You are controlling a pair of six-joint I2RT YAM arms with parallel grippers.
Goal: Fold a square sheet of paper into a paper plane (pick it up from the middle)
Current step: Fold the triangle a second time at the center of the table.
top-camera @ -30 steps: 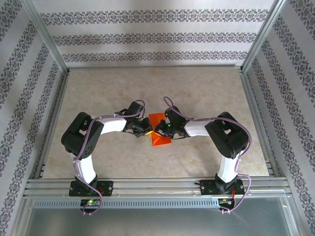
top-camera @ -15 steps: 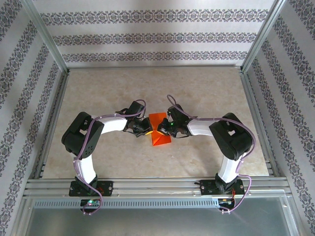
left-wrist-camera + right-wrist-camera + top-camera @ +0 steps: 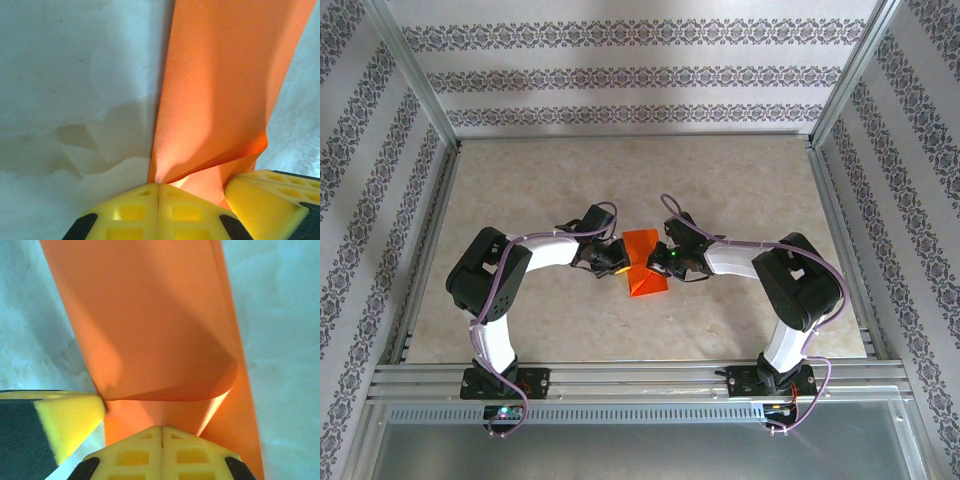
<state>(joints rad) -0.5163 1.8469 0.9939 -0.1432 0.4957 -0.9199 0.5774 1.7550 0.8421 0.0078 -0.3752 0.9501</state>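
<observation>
Where it is pinched, the orange sheet (image 3: 642, 268) bows upward

We hold both arms bent at the elbow, forearms reaching inward so our 2 wrists face each other near the middle. Our left gripper (image 3: 617, 262) has its yellow pads (image 3: 135, 212) pressed flat together. Our right gripper (image 3: 657, 262) is closed the same way, its pads (image 3: 190, 452) meeting along 1 seam. The 2 grippers sit just beside each other.
</observation>
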